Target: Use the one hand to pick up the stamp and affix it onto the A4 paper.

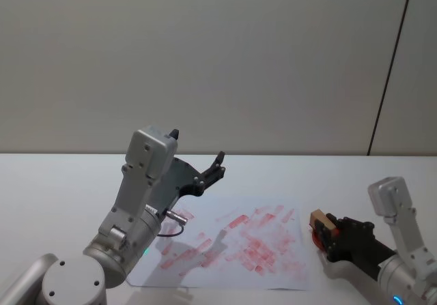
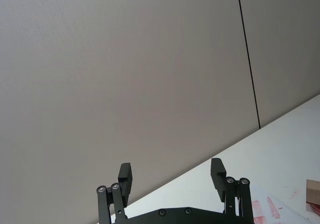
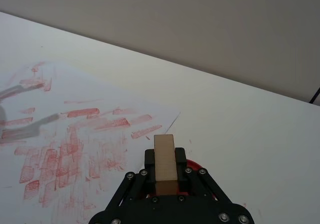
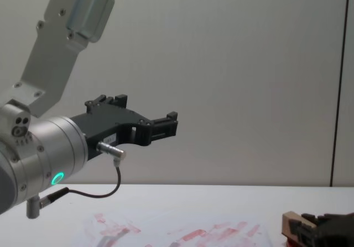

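Observation:
The stamp (image 3: 164,151), a light tan wooden block, stands between the fingers of my right gripper (image 3: 165,165), which is shut on it. In the head view the stamp (image 1: 317,218) and right gripper (image 1: 327,230) are low over the table, just right of the A4 paper (image 1: 232,250), a white sheet smeared with red marks. A red ink pad (image 3: 193,166) shows directly beneath the stamp. My left gripper (image 1: 213,170) hangs raised above the paper's left part, open and holding nothing; its two fingers (image 2: 218,172) stand wide apart.
The white table (image 1: 54,182) runs back to a plain grey wall. The left arm's silver body (image 4: 50,147) with its green light looms large at the left of the chest view. The paper's near corner (image 3: 165,116) lies close to the ink pad.

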Controlling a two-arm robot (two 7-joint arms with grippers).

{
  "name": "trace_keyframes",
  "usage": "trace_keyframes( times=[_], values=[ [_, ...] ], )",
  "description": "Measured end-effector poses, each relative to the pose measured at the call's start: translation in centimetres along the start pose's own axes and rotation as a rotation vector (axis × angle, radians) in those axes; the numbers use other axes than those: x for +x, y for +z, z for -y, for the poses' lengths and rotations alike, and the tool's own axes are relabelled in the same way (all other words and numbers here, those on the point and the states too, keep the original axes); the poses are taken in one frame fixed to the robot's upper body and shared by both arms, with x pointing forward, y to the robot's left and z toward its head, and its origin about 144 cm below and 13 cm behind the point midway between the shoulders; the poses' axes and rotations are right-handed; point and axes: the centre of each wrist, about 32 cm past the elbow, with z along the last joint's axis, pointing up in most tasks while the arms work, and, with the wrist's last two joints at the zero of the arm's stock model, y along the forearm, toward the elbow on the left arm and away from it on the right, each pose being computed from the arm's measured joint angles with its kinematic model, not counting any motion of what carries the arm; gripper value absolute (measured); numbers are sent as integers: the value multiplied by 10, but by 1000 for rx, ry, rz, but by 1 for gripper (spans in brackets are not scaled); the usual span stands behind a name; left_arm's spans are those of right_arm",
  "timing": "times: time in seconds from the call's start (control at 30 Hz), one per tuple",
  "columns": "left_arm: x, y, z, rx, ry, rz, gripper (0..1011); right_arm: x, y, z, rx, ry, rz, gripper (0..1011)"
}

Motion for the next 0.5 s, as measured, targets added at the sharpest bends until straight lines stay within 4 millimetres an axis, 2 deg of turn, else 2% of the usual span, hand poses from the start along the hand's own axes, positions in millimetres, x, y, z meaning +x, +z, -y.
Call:
trace_keyframes(
  times=[0.43, 0.5],
  values=[
    [0, 0, 0, 0, 0, 0, 1002, 3, -8, -1, -21, -21, 4, 219],
    [0, 0, 0, 0, 0, 0, 1002, 3, -9, -1, -29, -23, 4, 271]
  ],
)
